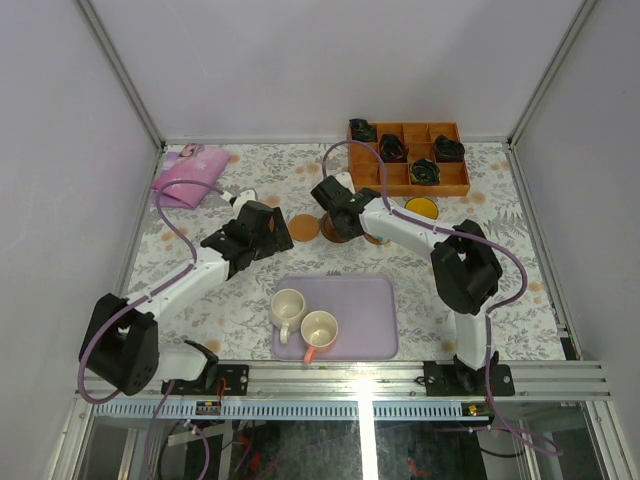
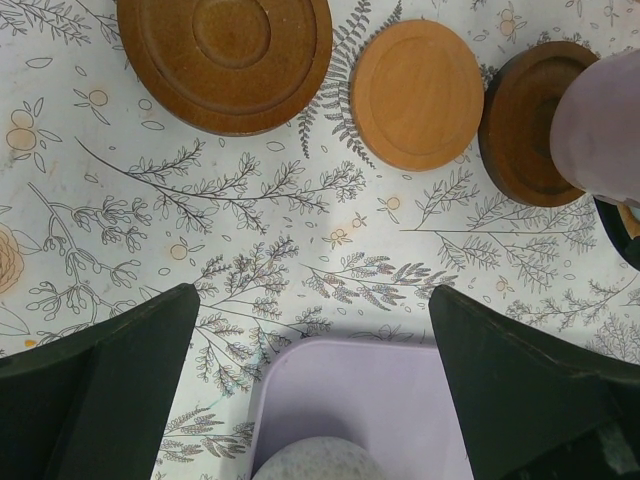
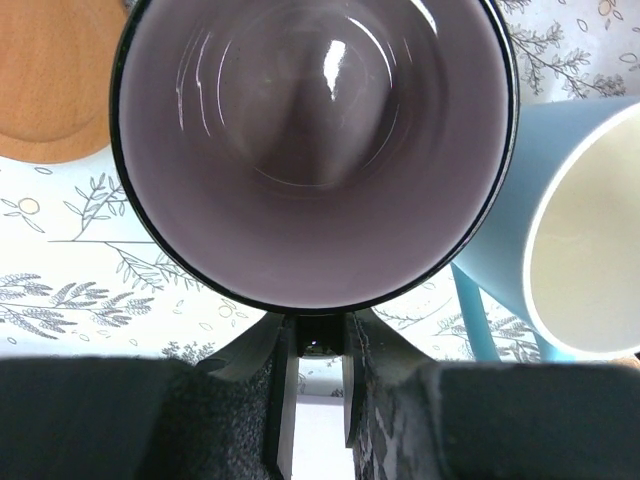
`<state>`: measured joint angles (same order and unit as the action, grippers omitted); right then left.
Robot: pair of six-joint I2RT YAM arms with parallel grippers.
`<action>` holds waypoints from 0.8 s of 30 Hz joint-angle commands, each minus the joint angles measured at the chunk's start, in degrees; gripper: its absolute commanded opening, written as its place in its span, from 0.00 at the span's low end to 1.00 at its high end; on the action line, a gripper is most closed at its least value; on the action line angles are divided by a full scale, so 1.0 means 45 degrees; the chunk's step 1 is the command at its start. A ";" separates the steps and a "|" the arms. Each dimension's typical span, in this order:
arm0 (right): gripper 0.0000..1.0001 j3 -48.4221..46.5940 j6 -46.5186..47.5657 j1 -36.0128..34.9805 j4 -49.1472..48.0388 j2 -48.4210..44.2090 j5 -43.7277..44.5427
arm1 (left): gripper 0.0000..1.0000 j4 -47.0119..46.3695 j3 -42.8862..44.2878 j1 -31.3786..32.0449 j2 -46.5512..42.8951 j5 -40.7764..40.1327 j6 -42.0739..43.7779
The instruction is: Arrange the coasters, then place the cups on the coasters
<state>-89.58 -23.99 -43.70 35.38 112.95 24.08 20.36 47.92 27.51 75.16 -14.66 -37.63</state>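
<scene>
The right pincer [image 3: 318, 350] is pinched nearly closed on the near side of the mauve glazed ceramic cup [image 3: 310, 150], which sits straight ahead of its fingertips. It grips the handle. From the left wrist view the cup is over one edge of a dark brown round wooden coaster [image 2: 525, 120], not its middle, and contact cannot be judged. Released there, it would probably land on the coaster's raised rim and tilt or slide off. The pale blue ceramic cup [image 3: 570, 220] stands just to the pincer's right, so a sideways correction could knock it. A light tan round wooden coaster [image 3: 50, 80] lies close on its left. The left pincer [image 2: 312, 300], spread wide and empty, hovers near and could crowd a withdrawal.

The surface is a white cloth printed with grey sprigs [image 1: 250, 300], likely to ruck under a dragged coaster. Behind the right pincer a flat lilac tray [image 1: 370, 300] carries a cream cup [image 1: 288, 305] and a cream cup with a pink handle [image 1: 320, 328]. Plain pale walls [image 1: 60, 150] and metal posts [image 1: 120, 70] enclose the bay.
</scene>
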 commanded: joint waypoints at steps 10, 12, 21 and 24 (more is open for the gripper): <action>0.00 -0.1558 -0.0414 0.0102 -0.0653 0.0459 -0.0137 | 1.00 -0.0250 0.0438 -0.0127 0.0344 0.0023 0.0485; 0.00 -0.1558 -0.0477 0.0145 -0.0654 0.0496 -0.0148 | 1.00 -0.0232 0.0411 -0.0136 0.0351 0.0027 0.0527; 0.00 -0.1442 -0.0857 0.0203 -0.0479 0.0544 -0.0426 | 1.00 -0.0130 0.0331 -0.0156 0.0318 0.0022 0.0608; 0.00 -0.1405 -0.0969 0.0202 -0.0440 0.0502 -0.0572 | 1.00 -0.0130 0.0291 -0.0168 0.0299 0.0021 0.0627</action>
<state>-93.06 -26.59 -43.20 35.27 116.62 21.23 20.56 48.07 27.22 76.58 -14.15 -36.07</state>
